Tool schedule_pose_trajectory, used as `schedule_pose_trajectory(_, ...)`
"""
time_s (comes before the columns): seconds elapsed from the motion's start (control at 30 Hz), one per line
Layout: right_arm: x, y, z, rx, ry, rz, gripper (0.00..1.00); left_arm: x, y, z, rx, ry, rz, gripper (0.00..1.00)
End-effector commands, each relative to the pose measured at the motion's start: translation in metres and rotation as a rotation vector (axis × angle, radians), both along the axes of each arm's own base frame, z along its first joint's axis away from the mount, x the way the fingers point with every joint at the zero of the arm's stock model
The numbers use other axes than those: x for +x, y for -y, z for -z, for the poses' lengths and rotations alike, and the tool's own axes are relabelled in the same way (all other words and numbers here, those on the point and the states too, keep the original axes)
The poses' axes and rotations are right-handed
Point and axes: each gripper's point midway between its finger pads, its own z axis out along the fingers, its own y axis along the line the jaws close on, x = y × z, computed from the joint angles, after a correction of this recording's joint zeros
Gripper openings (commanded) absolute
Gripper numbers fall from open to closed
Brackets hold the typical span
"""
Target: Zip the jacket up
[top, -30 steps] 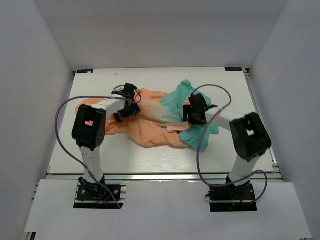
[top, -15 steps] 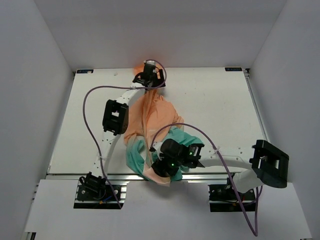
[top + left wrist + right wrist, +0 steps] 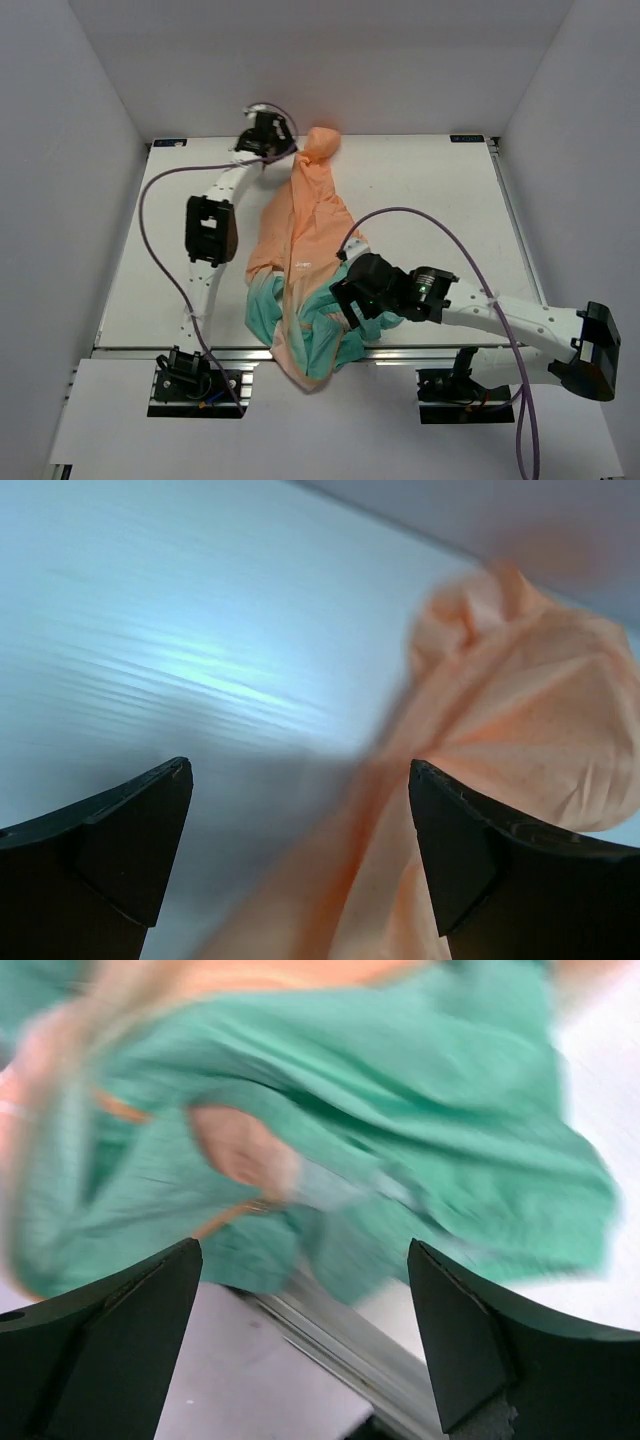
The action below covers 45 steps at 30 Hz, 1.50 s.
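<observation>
The jacket (image 3: 300,230) lies lengthwise on the white table, with its peach hood bunched at the back edge and its teal hem hanging over the front edge. My left gripper (image 3: 264,134) is just left of the hood, open. In the left wrist view the peach cloth (image 3: 520,680) fills the right side, and a blurred fold of it runs down between the spread fingers of the left gripper (image 3: 300,780). My right gripper (image 3: 350,300) hovers open over the crumpled teal hem (image 3: 400,1090). Nothing is between the fingers of the right gripper (image 3: 305,1250). A thin orange strip (image 3: 225,1220) shows in the folds.
White walls close in the table (image 3: 450,200) at the back and on both sides. The metal front rail (image 3: 330,1330) runs under the right gripper. Purple cables (image 3: 145,230) loop beside each arm.
The jacket swung from crosswise to lengthwise. Since half a second ago my left gripper has come off the hood and moved left, and my right gripper has shifted right and opened wider.
</observation>
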Motion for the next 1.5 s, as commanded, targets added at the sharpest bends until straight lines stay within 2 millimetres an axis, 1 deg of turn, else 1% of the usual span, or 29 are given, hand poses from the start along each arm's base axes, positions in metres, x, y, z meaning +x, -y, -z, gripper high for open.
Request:
schedule_pose_trajectory(0.0, 0.014, 0.063, 0.001, -0.151, 0.063, 0.238, 0.89, -0.002, -0.082, -0.116, -0.033, 0.110, -0.201, 0.98)
schedule_pose_trajectory(0.13, 0.031, 0.072, 0.002, -0.100, 0.092, 0.320, 0.89, -0.032, -0.079, -0.133, -0.001, 0.080, -0.101, 0.98)
schedule_pose_trajectory(0.17, 0.042, 0.067, -0.003, -0.060, 0.111, 0.333, 0.89, -0.042, -0.079, -0.128, 0.005, 0.045, -0.089, 0.98)
schedule_pose_trajectory(0.2, 0.047, 0.062, -0.004, -0.043, 0.124, 0.321, 0.89, -0.056, -0.081, -0.109, 0.012, -0.017, -0.084, 0.98)
schedule_pose_trajectory(0.23, 0.051, 0.056, -0.005, -0.042, 0.149, 0.257, 0.89, -0.069, -0.083, -0.116, 0.006, -0.029, -0.087, 0.98)
schedule_pose_trajectory(0.27, 0.056, 0.050, -0.001, -0.040, 0.156, 0.233, 0.89, -0.083, -0.081, -0.108, -0.001, -0.071, -0.078, 0.98)
schedule_pose_trajectory(0.3, 0.064, 0.037, -0.006, 0.001, 0.179, 0.206, 0.89, -0.107, -0.083, -0.072, 0.003, -0.169, -0.075, 0.98)
schedule_pose_trajectory(0.33, 0.063, 0.028, -0.004, -0.004, 0.184, 0.118, 0.89, -0.123, -0.082, -0.081, -0.018, -0.167, -0.065, 0.98)
schedule_pose_trajectory(0.4, 0.072, 0.010, 0.002, 0.001, 0.202, 0.055, 0.88, -0.149, -0.062, -0.071, -0.085, -0.181, 0.009, 0.98)
schedule_pose_trajectory(0.43, 0.076, 0.006, 0.007, -0.005, 0.194, 0.034, 0.88, -0.171, -0.060, -0.057, -0.104, -0.189, 0.031, 0.98)
schedule_pose_trajectory(0.57, 0.079, -0.006, 0.038, -0.073, 0.092, -0.038, 0.84, -0.231, -0.037, -0.024, -0.158, -0.273, 0.087, 0.98)
schedule_pose_trajectory(0.67, 0.075, -0.013, 0.057, -0.088, 0.040, -0.092, 0.82, -0.259, -0.023, 0.003, -0.175, -0.329, 0.125, 0.98)
schedule_pose_trajectory(0.7, 0.074, -0.014, 0.061, -0.091, 0.032, -0.108, 0.80, -0.264, -0.022, 0.014, -0.165, -0.354, 0.135, 0.98)
schedule_pose_trajectory(0.77, 0.081, -0.015, 0.066, -0.097, 0.025, -0.074, 0.54, -0.272, -0.025, 0.030, -0.142, -0.413, 0.117, 0.98)
schedule_pose_trajectory(0.9, 0.112, 0.005, 0.057, -0.105, 0.075, 0.151, 0.12, -0.271, -0.029, 0.068, -0.100, -0.487, 0.091, 0.98)
schedule_pose_trajectory(0.97, 0.128, 0.025, 0.049, -0.112, 0.091, 0.263, 0.06, -0.268, -0.033, 0.079, -0.065, -0.510, 0.067, 0.98)
schedule_pose_trajectory(1.0, 0.131, 0.039, 0.048, -0.130, 0.082, 0.311, 0.04, -0.256, -0.036, 0.077, -0.043, -0.491, 0.039, 0.98)
schedule_pose_trajectory(1.03, 0.135, 0.051, 0.047, -0.141, 0.082, 0.358, 0.00, -0.255, -0.041, 0.089, -0.013, -0.518, 0.018, 0.98)
schedule_pose_trajectory(1.07, 0.146, 0.072, 0.040, -0.121, 0.076, 0.453, 0.00, -0.250, -0.053, 0.094, 0.043, -0.520, -0.030, 0.98)
schedule_pose_trajectory(1.1, 0.146, 0.088, 0.042, -0.132, 0.059, 0.502, 0.00, -0.233, -0.054, 0.088, 0.056, -0.489, -0.059, 0.98)
schedule_pose_trajectory(1.13, 0.155, 0.111, 0.041, -0.121, 0.047, 0.580, 0.00, -0.230, -0.062, 0.103, 0.095, -0.519, -0.087, 0.98)
schedule_pose_trajectory(1.2, 0.157, 0.138, 0.039, -0.093, 0.027, 0.668, 0.00, -0.221, -0.084, 0.111, 0.158, -0.560, -0.160, 0.98)
schedule_pose_trajectory(1.23, 0.163, 0.162, 0.039, -0.077, 0.007, 0.750, 0.00, -0.202, -0.085, 0.103, 0.154, -0.534, -0.178, 0.98)
schedule_pose_trajectory(1.27, 0.166, 0.173, 0.039, -0.055, -0.005, 0.792, 0.00, -0.200, -0.098, 0.119, 0.166, -0.577, -0.207, 0.98)
schedule_pose_trajectory(1.3, 0.166, 0.185, 0.043, -0.042, -0.028, 0.824, 0.00, -0.192, -0.102, 0.122, 0.161, -0.579, -0.216, 0.98)
schedule_pose_trajectory(1.33, 0.172, 0.201, 0.046, 0.010, -0.072, 0.873, 0.00, -0.173, -0.103, 0.114, 0.146, -0.547, -0.225, 0.98)
schedule_pose_trajectory(1.37, 0.173, 0.208, 0.048, 0.039, -0.102, 0.895, 0.00, -0.166, -0.111, 0.128, 0.154, -0.564, -0.237, 0.98)
schedule_pose_trajectory(1.43, 0.184, 0.230, 0.049, 0.126, -0.158, 0.967, 0.00, -0.150, -0.117, 0.130, 0.163, -0.559, -0.247, 0.98)
schedule_pose_trajectory(1.47, 0.187, 0.237, 0.051, 0.133, -0.164, 0.986, 0.00, -0.126, -0.117, 0.116, 0.154, -0.504, -0.242, 0.98)
